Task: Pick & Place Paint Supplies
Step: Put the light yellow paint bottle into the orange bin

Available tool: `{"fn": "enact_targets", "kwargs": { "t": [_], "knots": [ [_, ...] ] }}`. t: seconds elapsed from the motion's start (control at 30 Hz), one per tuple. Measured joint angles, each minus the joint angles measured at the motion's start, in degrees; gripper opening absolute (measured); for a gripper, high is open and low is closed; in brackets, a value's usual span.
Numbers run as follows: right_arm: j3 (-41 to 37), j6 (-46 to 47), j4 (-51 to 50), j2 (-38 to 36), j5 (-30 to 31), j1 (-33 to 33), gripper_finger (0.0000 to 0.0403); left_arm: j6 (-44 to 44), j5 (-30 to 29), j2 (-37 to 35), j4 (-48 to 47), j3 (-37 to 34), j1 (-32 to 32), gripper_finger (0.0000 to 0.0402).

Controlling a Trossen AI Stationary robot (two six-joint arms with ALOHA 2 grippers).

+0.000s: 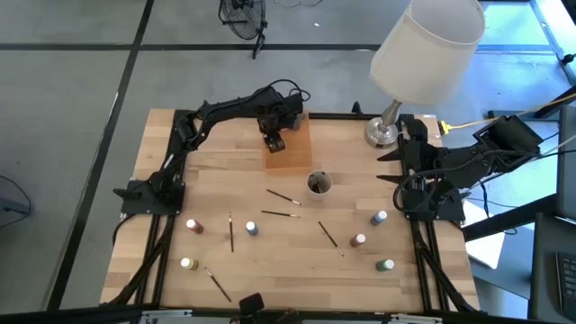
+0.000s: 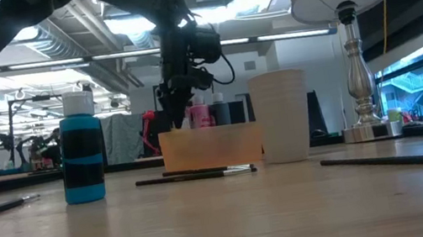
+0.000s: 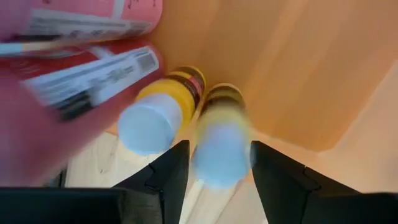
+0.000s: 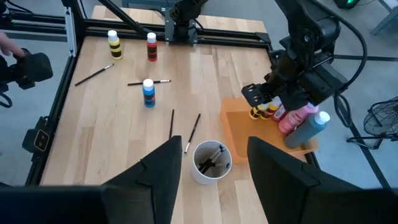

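On the left of the wooden table a yellow bottle stands near the front edge with a red bottle behind it. A dark-handled brush lies at a slant just right of the yellow one. Next comes another brush lying front to back, touching nothing, and a blue bottle standing upright with its white cap up.

Further back, the left gripper hangs over the orange tray, pointing down into it. Its fingers are spread, with a yellow bottle with a white cap between them; whether they press on it cannot be told. A second yellow bottle stands just beside it, and pink bottles crowd the same end of the tray. From the right wrist view a grey bottle leans there too.

In front of the tray two brushes lie across the table, roughly parallel. The round cup stands right of them with brushes inside. Another brush lies diagonally toward the front right.

Three more bottles stand upright on the right: a red one, a blue one and a green one. A lamp stands at the back right corner. The right gripper waits at the right edge, fingers spread and holding nothing.
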Motion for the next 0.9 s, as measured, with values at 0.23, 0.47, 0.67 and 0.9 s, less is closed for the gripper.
{"fn": "enact_targets", "kwargs": {
  "t": [0.23, 0.47, 0.67, 0.9],
  "knots": [
    [0.0, 0.0, 0.0, 0.0, 0.0, 0.0, 0.0187, -0.1, -1.5, 0.0, -0.5, 0.0, -0.7, 0.0166],
    [0.0, 1.1, 0.0, 0.0, 0.0, 0.0, 0.0187, -0.3, -3.2, 0.0, -1.4, 0.1, -1.0, 0.0165],
    [0.0, 1.1, 0.0, 0.0, 0.0, 0.0, 0.0187, -0.4, -6.2, -0.1, -2.5, 0.1, -1.0, 0.0165],
    [0.0, 1.1, 0.0, 0.0, 0.0, 0.0, 0.0187, -0.4, -6.1, -0.3, -4.2, 0.2, -1.2, 0.0166]
  ]
}}
